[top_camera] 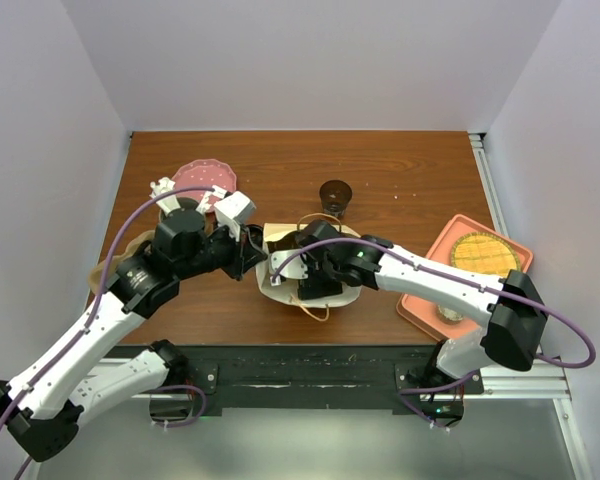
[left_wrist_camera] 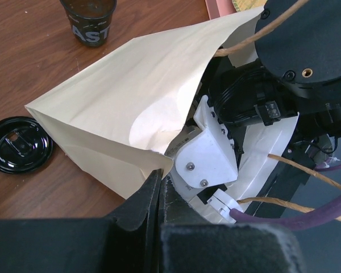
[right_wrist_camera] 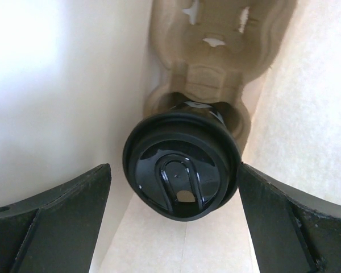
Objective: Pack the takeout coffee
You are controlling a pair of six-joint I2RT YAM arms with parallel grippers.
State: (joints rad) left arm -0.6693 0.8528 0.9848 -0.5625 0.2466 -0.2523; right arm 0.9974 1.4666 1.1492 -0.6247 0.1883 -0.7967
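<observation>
My right end effector [right_wrist_camera: 173,224] gapes wide inside the paper bag [left_wrist_camera: 131,96]. The takeout coffee [right_wrist_camera: 181,170] sits centre frame between its fingers, lid facing me. My left end effector [left_wrist_camera: 159,190] pinches the bag's edge.

Out of our sight

The paper bag [left_wrist_camera: 131,96] and the right arm [top_camera: 430,278] hide the coffee cup [right_wrist_camera: 182,162] from the top camera. At the right wrist, its lid [right_wrist_camera: 176,187] covers nearly all of its body. We see the brown cup [left_wrist_camera: 91,20] cut off by the left wrist picture's top edge.
</observation>
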